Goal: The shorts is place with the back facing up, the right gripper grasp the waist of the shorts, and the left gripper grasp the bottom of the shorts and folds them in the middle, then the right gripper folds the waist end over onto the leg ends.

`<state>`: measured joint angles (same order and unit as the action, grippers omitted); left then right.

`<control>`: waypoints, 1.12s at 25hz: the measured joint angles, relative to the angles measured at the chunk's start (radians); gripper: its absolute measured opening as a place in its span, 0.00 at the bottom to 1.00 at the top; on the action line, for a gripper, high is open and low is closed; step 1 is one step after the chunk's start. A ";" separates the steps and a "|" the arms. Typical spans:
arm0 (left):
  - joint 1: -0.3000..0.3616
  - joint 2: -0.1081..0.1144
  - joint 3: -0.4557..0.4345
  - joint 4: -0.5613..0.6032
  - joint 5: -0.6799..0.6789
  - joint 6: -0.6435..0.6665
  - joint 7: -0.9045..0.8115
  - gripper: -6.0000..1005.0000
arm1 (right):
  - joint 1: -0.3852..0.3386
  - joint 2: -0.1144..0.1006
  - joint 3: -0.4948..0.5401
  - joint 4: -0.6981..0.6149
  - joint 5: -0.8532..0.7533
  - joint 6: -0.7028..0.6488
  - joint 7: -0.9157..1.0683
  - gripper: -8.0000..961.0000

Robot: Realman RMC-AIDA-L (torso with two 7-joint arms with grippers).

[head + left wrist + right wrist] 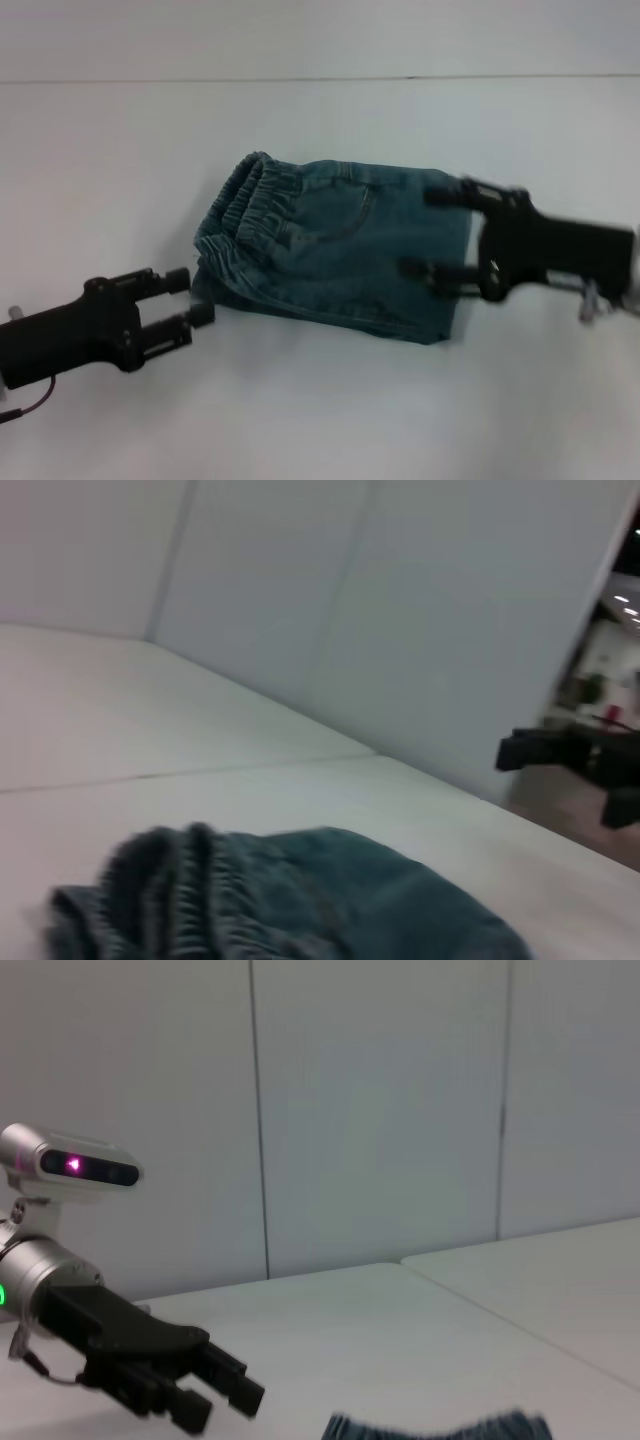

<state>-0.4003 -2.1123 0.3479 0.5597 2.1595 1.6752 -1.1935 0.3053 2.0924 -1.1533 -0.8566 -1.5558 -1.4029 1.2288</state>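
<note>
The blue-green denim shorts (340, 245) lie folded lengthwise on the white table, one front pocket facing up. The gathered waist (250, 205) points left and the bottom of the shorts, its leg ends (450, 290), points right. My right gripper (422, 231) hovers open over the leg-end side, its fingers spread across the denim with nothing held. Just off the waist's near corner, my left gripper (192, 297) is open and empty. The left wrist view shows the waist folds of the shorts (300, 900) close by. In the right wrist view are the left gripper (228, 1407) and an edge of the shorts (440, 1428).
The white table (320, 420) extends all around the shorts, with a seam line (300, 80) running across it at the back. Grey wall panels (380, 1110) stand behind the table.
</note>
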 joint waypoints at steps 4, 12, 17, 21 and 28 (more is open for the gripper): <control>-0.017 0.013 -0.001 0.020 0.059 0.057 -0.022 0.53 | -0.047 0.000 0.004 0.102 0.007 -0.056 -0.110 0.96; -0.011 0.040 0.000 0.082 0.099 0.128 -0.031 0.86 | -0.055 0.000 0.051 0.326 0.011 -0.091 -0.301 0.96; -0.021 0.067 -0.012 0.107 0.145 0.218 -0.041 0.91 | -0.080 -0.007 0.058 0.324 -0.010 -0.122 -0.296 0.96; -0.029 0.075 -0.016 0.127 0.177 0.248 -0.057 0.94 | -0.093 -0.008 0.065 0.320 -0.016 -0.124 -0.303 0.96; -0.036 0.077 -0.012 0.133 0.189 0.267 -0.071 0.94 | -0.095 -0.009 0.066 0.318 -0.018 -0.114 -0.309 0.96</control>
<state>-0.4359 -2.0356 0.3361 0.6925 2.3481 1.9426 -1.2644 0.2099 2.0837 -1.0873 -0.5389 -1.5736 -1.5174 0.9198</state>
